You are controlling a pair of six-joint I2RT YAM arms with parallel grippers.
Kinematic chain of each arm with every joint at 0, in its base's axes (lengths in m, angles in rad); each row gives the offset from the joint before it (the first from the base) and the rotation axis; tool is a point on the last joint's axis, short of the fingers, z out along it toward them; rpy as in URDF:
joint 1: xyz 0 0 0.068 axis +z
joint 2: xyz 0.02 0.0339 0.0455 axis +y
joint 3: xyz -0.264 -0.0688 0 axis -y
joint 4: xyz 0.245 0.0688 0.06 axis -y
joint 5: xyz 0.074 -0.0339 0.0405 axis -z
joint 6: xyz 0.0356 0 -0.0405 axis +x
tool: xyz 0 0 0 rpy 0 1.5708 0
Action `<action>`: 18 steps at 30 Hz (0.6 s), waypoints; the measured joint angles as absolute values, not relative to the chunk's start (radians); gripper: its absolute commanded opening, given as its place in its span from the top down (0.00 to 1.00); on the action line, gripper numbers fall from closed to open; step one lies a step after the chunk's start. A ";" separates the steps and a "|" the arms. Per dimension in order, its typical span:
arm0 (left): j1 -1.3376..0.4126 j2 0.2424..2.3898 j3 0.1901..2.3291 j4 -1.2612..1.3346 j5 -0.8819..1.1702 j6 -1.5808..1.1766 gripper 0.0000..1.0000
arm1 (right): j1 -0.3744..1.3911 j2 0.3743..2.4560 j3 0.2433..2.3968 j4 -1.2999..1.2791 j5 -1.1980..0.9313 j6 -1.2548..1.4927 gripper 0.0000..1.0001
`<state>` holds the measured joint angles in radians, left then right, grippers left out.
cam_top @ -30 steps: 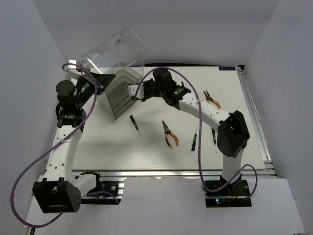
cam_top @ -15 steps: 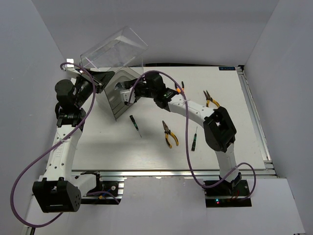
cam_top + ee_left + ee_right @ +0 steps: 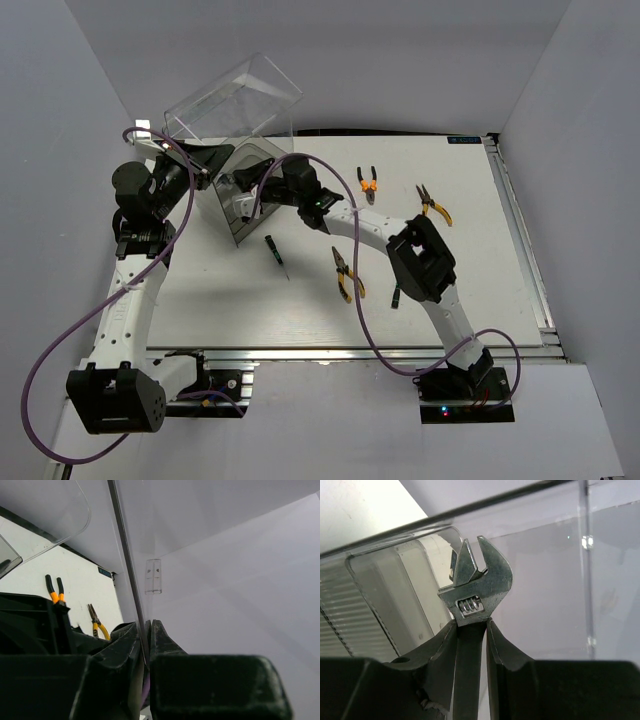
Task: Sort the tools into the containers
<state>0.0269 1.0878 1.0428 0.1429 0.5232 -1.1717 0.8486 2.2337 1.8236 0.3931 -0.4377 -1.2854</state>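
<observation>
The clear cabinet (image 3: 232,110) stands at the far left with its curved lid tilted up. My left gripper (image 3: 205,167) is shut on the lid's thin clear edge (image 3: 131,570), its fingertips (image 3: 157,635) pinching it. My right gripper (image 3: 247,190) reaches into the cabinet's front and is shut on the silver adjustable wrench (image 3: 477,587), whose head points up beside a grey-tinted drawer (image 3: 385,605). Three pliers lie on the table: one with orange grips (image 3: 368,183), one at the right (image 3: 433,205), one in the middle (image 3: 346,275). A screwdriver (image 3: 276,255) lies left of the middle.
A second screwdriver (image 3: 396,296) shows partly under the right arm's elbow. The right arm stretches across the table's far half. The left wrist view shows two of the pliers (image 3: 54,592) (image 3: 97,625) beyond the fingers. Grey walls close the cell at the left, right and far sides.
My right arm has swung left with the wrench, from beside the cabinet into its open front, uncovering the orange-grip pliers. My left gripper has kept its hold on the lid.
</observation>
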 measured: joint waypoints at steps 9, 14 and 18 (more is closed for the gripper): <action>0.027 1.088 1.043 0.142 0.524 -1.172 0.85 | 0.849 2.331 1.876 0.470 -0.470 -1.299 1.00; 0.027 1.088 1.043 0.142 0.524 -1.172 0.85 | 0.849 2.352 1.876 0.500 -0.476 -1.316 0.58; 0.027 1.088 1.043 0.142 0.524 -1.172 0.85 | 0.846 2.358 1.875 0.519 -0.474 -1.324 0.41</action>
<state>0.0269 1.0878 1.0428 0.1421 0.5236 -1.1721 0.8455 2.3577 1.8751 0.5190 -0.4744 -1.3239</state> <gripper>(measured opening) 0.189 0.513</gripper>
